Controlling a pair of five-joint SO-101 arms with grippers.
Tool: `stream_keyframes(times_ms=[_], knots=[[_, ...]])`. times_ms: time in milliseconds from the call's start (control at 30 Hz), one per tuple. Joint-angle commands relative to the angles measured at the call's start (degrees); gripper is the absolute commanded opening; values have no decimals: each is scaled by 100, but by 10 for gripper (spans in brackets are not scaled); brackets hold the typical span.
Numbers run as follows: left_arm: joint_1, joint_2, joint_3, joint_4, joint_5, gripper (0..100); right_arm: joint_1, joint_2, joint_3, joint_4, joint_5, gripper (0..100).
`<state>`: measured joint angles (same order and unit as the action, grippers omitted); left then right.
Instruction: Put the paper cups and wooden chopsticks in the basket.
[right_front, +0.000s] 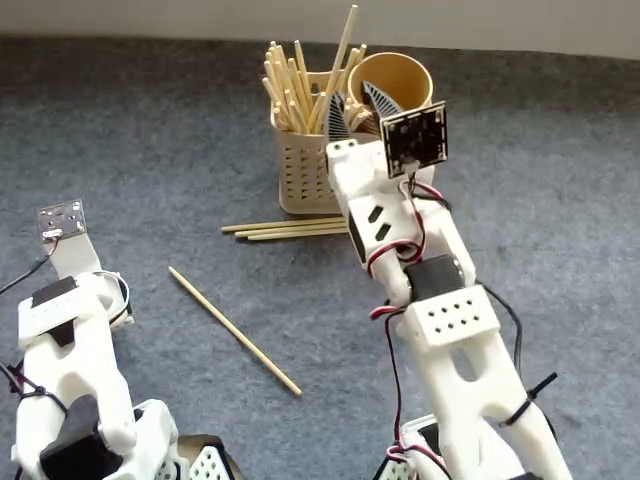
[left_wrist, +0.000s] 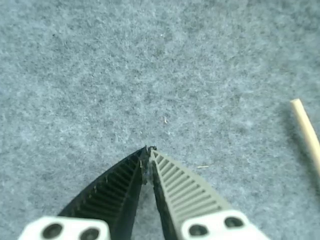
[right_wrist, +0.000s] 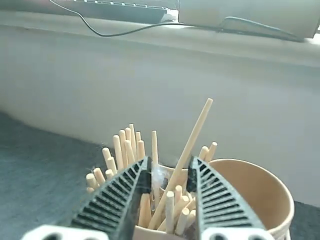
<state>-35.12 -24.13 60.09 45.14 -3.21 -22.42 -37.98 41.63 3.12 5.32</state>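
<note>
Right gripper (right_wrist: 169, 162), jaws parted over the basket (right_front: 300, 175) near the table's (right_front: 120, 150) far edge, should rise straight, clearing the leaning chopstick (right_wrist: 191, 140) (left gripper (left_wrist: 149, 149) closed, empty).

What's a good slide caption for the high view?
Right pincer open above the basket of chopsticks, a paper cup alongside; more chopsticks lie loose on the grey carpet.

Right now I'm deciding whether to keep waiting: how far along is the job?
Done: a bundle of chopsticks stands in the basket, and a paper cup seems to sit in it too. In hand: the right gripper is open above the basket, a tilted chopstick between its jaws. Left: three chopsticks lying beside the basket and a single chopstick on the carpet, near the shut left gripper.
</note>
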Motion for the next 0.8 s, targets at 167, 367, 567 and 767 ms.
stream_keyframes(times_ms=[167,367,567,767], knots=[[-48,-145,-31,-97,-44,28,-681,-892,-813,1877,-26,128],[-171,-180,-31,-88,-44,28,-1341,-1007,-980,3213,-35,128],[-365,-189,-57,-97,-44,28,-2334,-998,-936,3952,-44,128],[-400,-189,-57,-97,-35,28,-3099,-585,-462,3969,-53,128]])
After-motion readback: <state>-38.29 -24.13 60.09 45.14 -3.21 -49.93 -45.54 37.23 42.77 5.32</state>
